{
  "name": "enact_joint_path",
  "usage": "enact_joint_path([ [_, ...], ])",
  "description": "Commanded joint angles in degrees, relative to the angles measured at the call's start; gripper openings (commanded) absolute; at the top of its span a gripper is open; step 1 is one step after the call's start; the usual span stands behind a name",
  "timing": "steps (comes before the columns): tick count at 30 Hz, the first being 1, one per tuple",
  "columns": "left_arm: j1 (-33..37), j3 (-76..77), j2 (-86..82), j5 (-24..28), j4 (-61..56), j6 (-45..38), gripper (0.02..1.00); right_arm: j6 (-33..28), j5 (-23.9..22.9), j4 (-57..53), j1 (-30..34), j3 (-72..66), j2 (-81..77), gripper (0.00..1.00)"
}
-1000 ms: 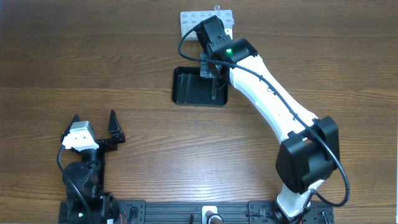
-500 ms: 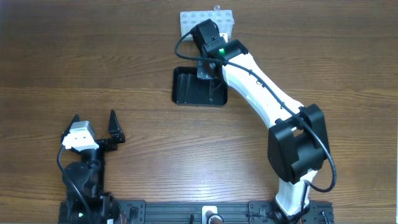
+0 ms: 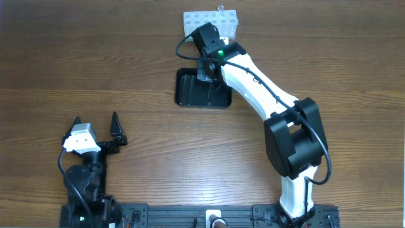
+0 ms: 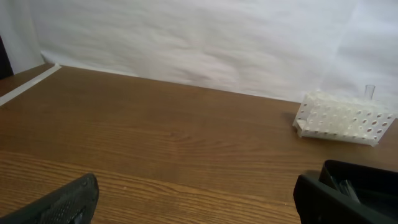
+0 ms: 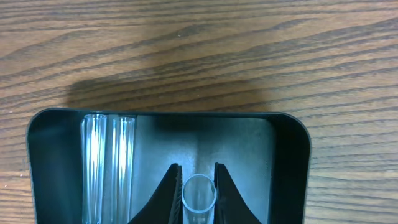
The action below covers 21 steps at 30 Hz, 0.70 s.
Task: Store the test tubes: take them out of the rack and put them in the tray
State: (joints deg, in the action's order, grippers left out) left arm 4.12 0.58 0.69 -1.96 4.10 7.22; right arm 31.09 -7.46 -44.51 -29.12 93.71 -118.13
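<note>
- Your right jaws are nearly closed, pinching a test tube [image 5: 199,193]. You're looking straight down its open round mouth, with one finger [image 5: 168,194] pressed on each side of the glass.
- The gap between the right jaws is just the width of that tube, and nothing else is touching them.
- The held tube sits tilted between the jaws, right above the inside of the black tray [image 5: 292,163]. I can't tell if its bottom end is touching the tray floor.
- Two more tubes [image 5: 109,167] lie flat inside the tray, off to one side of the right jaws. They're side by side, touching or nearly so, and tucked against the tray's side wall.
- In the top view your right arm [image 3: 253,82] stretches across the desk [image 3: 95,50], and its wrist hides the part of the tray [image 3: 187,88] nearest the rack.
- The white rack [image 3: 212,20] is just beyond the right jaws, past the tray's far wall, close to it but not touching.
- One tube [image 4: 369,92] stands upright in the rack [image 4: 342,118], in the far row, between the middle and the right end.
- Your left jaws are wide open and holding nothing, with both dark fingers [image 3: 116,128] spread apart.
- The left jaws sit raised over bare desk near the arm's own base, well away from the tray [image 4: 367,180] and the rack. Both of those are far out ahead of them, off toward one finger's side.
</note>
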Motion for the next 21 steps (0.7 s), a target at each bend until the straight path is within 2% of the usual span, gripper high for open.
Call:
enact_joint_path([
  [1,-0.26,-0.24,-0.31,-0.48,-0.02,-0.83,0.998,0.61,0.37,0.46,0.33,0.68,-2.29,0.056],
  [19,-0.26,-0.24,-0.31,-0.48,0.00,-0.83,0.996,0.59,0.31,2.91,1.07,0.68,-7.72,0.066],
  [20,-0.26,-0.24,-0.31,-0.48,0.00,-0.83,0.998,0.59,0.31,3.23,1.07,0.68,-7.96,0.106],
  [21,-0.26,-0.24,-0.31,-0.48,-0.02,-0.83,0.996,0.59,0.33,3.65,1.07,0.68,-8.07,0.220],
])
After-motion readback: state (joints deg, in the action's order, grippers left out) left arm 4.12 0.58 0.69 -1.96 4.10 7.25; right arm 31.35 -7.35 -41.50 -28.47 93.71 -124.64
